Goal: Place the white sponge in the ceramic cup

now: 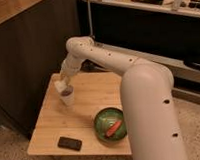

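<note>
Hovering right over the ceramic cup point(68, 99), the gripper point(64, 87) points down at the back-left part of the worktop point(84, 102). Its fingers are letting go of the white sponge point(58, 86). The sponge sits at the fingertips, sticks out a bit to their left, and is just above the cup's rim, not yet inside (a small pale blocky lump, soft-looking).

The cup is small, white, smooth and round, and stands upright with a dark mouth. The worktop is light wood, rectangular, with visible grain. The arm point(112, 61) is white, glossy, rounded, and comes in from the right.

A green round bowl point(101, 119) sits near the front-right edge with an orange-red elongated item point(114, 128) inside. A flat black rectangular device point(69, 143) lies near the front edge, well apart from the cup.

The cup is near the left edge. A dark panel point(27, 62) stands close behind and left. Bare wood lies between the cup and the bowl.
</note>
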